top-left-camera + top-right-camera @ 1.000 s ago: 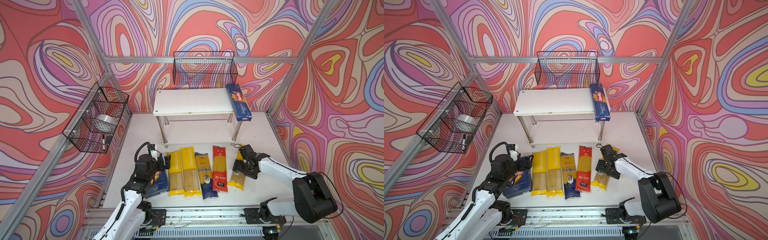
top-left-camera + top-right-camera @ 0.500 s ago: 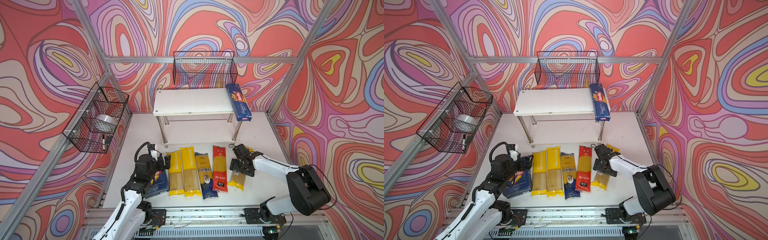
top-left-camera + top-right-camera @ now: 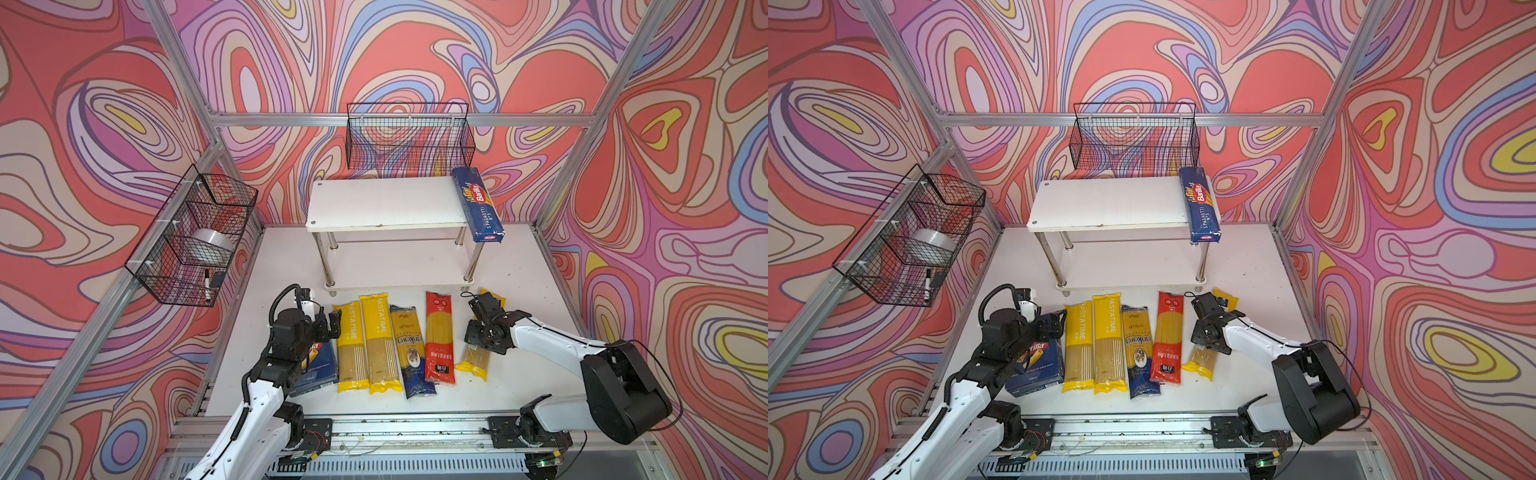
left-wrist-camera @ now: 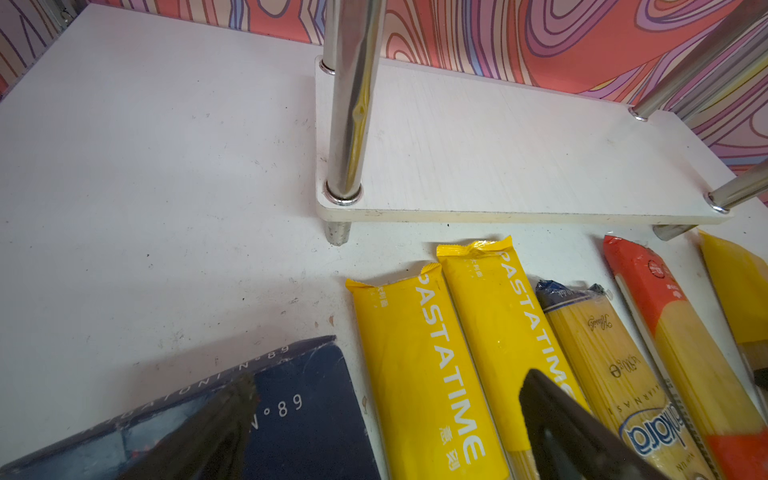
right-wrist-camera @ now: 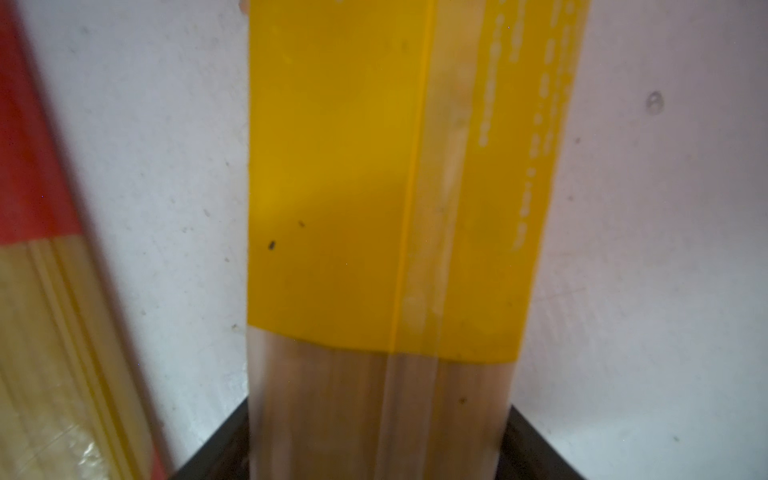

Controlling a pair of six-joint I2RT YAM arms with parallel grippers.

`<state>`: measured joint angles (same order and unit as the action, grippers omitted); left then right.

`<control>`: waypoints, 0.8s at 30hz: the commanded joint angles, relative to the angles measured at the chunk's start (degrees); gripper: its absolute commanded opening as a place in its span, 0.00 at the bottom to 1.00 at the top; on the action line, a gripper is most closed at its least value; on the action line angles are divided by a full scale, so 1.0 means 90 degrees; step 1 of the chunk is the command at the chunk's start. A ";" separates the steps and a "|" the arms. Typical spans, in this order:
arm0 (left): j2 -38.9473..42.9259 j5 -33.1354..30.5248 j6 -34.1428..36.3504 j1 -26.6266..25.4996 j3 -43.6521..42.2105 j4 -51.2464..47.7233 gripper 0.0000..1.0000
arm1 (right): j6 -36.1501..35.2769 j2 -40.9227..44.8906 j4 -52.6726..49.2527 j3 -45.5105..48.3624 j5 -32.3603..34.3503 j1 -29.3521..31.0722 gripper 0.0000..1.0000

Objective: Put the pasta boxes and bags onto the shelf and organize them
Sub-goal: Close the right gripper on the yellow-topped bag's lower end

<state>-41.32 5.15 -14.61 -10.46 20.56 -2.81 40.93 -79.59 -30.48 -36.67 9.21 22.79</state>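
Note:
The shelf point(image 3: 382, 203) stands at the back, and the long Barilla spaghetti box point(image 3: 478, 203) lies on its top board's right end, overhanging the front. On the table lie two yellow-ended bags point(image 3: 351, 345) point(image 3: 380, 345), a gold-and-navy bag point(image 3: 411, 349), a red-ended bag point(image 3: 438, 336) and a third yellow-ended bag point(image 3: 473, 365). My right gripper point(image 3: 478, 343) is down on that third bag point(image 5: 374, 208), a finger point(image 5: 216, 453) against each side. My left gripper point(image 4: 388, 378) hovers open over the wide Barilla box point(image 4: 299, 415) and the leftmost yellow bag point(image 4: 415, 374).
A black wire basket point(image 3: 409, 137) hangs on the back wall above the shelf. Another basket point(image 3: 191, 237) on the left wall holds a tape roll and a marker. Aluminium frame posts line the table's edges. The shelf's lower board point(image 4: 498, 158) is bare.
My right gripper has shifted a little left and settled over the right yellow-ended bag, and its jaws have narrowed onto it. The left arm has not moved.

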 commanded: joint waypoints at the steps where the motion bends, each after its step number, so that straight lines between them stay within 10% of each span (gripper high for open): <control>1: 0.0050 0.0062 0.0071 -0.0009 -0.0028 0.0002 1.00 | 0.0083 -0.0225 -0.0017 0.0348 -0.0849 0.0024 0.66; 24: 0.0070 0.0114 0.0090 -0.0005 -0.0031 0.0001 1.00 | 0.0015 0.0702 0.0052 0.0558 -0.0864 0.0027 0.24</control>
<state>-41.32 5.69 -14.59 -10.46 20.56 -2.81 41.06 -74.11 -27.83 -33.15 3.29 22.59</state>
